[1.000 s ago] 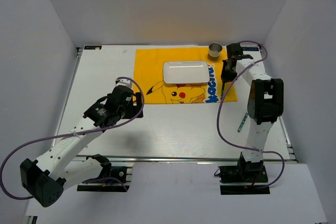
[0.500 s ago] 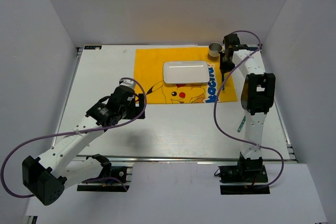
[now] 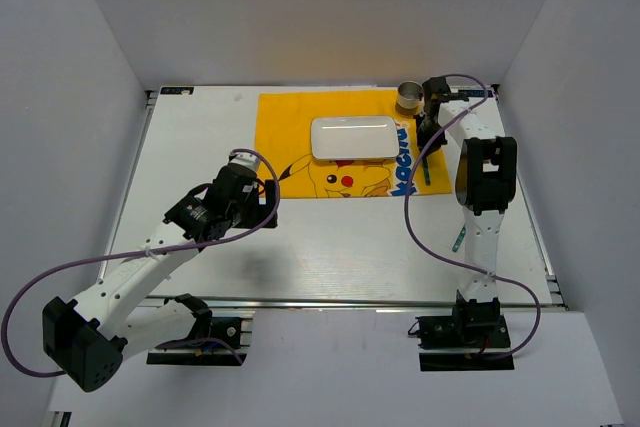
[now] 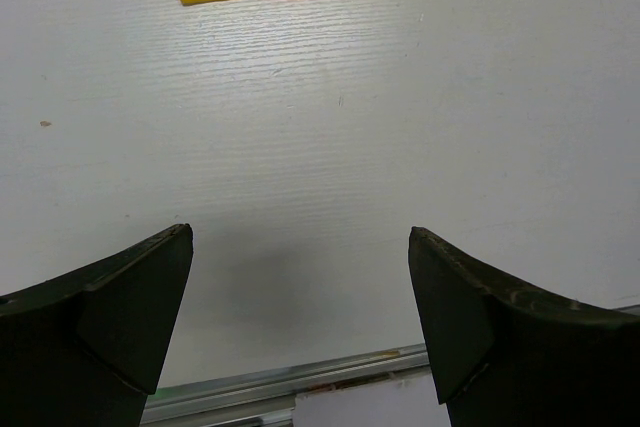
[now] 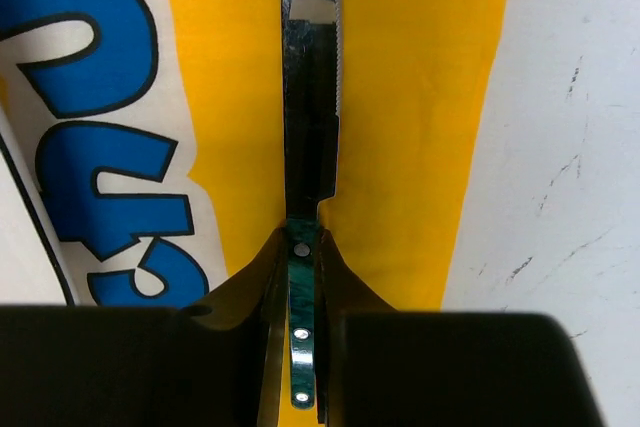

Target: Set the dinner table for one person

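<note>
Seen from the top: dinner table (image 3: pixel 330 247) as the white slab between grey-white panels, metal rail along its near edge, both arm bases just in front.
Spread over its far middle: yellow cartoon-print cloth (image 3: pixel 285 132). White rectangular plate (image 3: pixel 353 137) near the cloth's centre, metal cup (image 3: pixel 410 97) at its far right corner.
On bare table left of the right arm: thin teal item (image 3: pixel 462 234), too small to identify.

Right gripper (image 5: pixel 300 247): clamped on knife (image 5: pixel 308 97), confirmed only in the right wrist view. Fingers pinched onto the green riveted handle, blade running forward over the yellow cloth beside blue lettering, white table off to the right. From the top, just a thin green line below the gripper by the cloth's right edge. Cannot tell in either view whether blade touches cloth.

Left gripper (image 4: pixel 300 237): jaws wide apart, clear only in the left wrist view. Bare white table underneath, cloth edge at top of that view, rail at bottom. From the top, sits just off the cloth's near left corner, fingers hidden by the wrist.
</note>
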Available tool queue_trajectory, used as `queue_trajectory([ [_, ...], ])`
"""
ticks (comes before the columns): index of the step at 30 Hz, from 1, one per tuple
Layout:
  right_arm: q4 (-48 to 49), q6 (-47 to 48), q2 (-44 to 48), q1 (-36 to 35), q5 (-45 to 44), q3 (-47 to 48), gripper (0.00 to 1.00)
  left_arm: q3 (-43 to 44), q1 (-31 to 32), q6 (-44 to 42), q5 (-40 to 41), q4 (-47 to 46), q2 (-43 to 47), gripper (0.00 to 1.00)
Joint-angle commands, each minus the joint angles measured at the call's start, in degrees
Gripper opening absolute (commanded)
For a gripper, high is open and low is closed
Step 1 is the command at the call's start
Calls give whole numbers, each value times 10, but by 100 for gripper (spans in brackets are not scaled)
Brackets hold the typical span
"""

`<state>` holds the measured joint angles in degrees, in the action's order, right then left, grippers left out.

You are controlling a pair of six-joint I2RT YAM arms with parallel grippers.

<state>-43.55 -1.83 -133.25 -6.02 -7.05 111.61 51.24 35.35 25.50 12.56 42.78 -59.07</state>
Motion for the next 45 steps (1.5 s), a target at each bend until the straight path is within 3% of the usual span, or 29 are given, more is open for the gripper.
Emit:
queue_trajectory([
  [1,-4,16,12,3,12,-10,0,-4,-1,-6,-13,-13,8,98],
  [11,2,24,15,3,3,-30,0,-4,-1,-9,-17,-15,8,98],
  [14,0,5,25,3,10,-37,20,-4,-1,-10,-19,-16,10,98],
  [15,5,0,29,3,16,-42,32,-4,-1,-10,-19,-16,9,98],
  [16,9,-13,42,4,23,-48,38,-4,-1,-10,-19,-16,9,98],
  [19,36,-48,77,9,62,-80,50,-5,-1,-11,-23,-16,9,98],
  [21,51,-64,100,10,64,-108,64,-4,-1,-10,-24,-16,10,98],
  [24,76,-83,146,14,102,-135,72,-5,-1,-11,-23,-16,17,98],
  [30,102,-132,268,36,36,-216,77,-5,-1,-5,-14,-14,32,98],
  [38,215,-248,546,78,-101,-595,77,5,-1,44,77,26,45,98],
  [40,229,-245,557,88,-93,-655,77,4,-1,44,74,25,51,98],
  [45,220,-255,510,111,-69,-682,74,3,-1,40,62,19,62,98],
])
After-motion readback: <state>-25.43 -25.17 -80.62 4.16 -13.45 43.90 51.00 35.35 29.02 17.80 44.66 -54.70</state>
